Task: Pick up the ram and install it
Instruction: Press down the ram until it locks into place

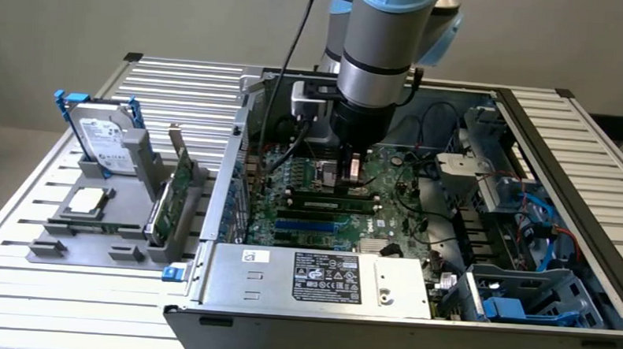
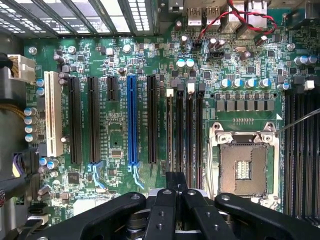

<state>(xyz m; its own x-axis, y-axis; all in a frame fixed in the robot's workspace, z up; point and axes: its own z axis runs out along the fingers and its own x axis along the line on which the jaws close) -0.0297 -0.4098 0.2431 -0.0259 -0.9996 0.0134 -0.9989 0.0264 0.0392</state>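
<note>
Above the motherboard [image 2: 120, 125], the hand [image 2: 176, 192] is pinched together, ram [image 1: 334, 197] below, cables [image 1: 438, 168] nearby.

A robotics lab or test workshop, set up for computer assembly. An open PC case [image 1: 415, 226] lies on a slatted aluminium table [image 1: 168, 81] against a plain wall. Beside it, a grey fixture [image 1: 98, 236] holds 1 hard drive [image 1: 102, 138], 1 processor [image 1: 87, 202] and 1 card [image 1: 174, 188]. A robot arm [image 1: 386, 44] reaches over the motherboard [image 2: 115, 125].
</note>
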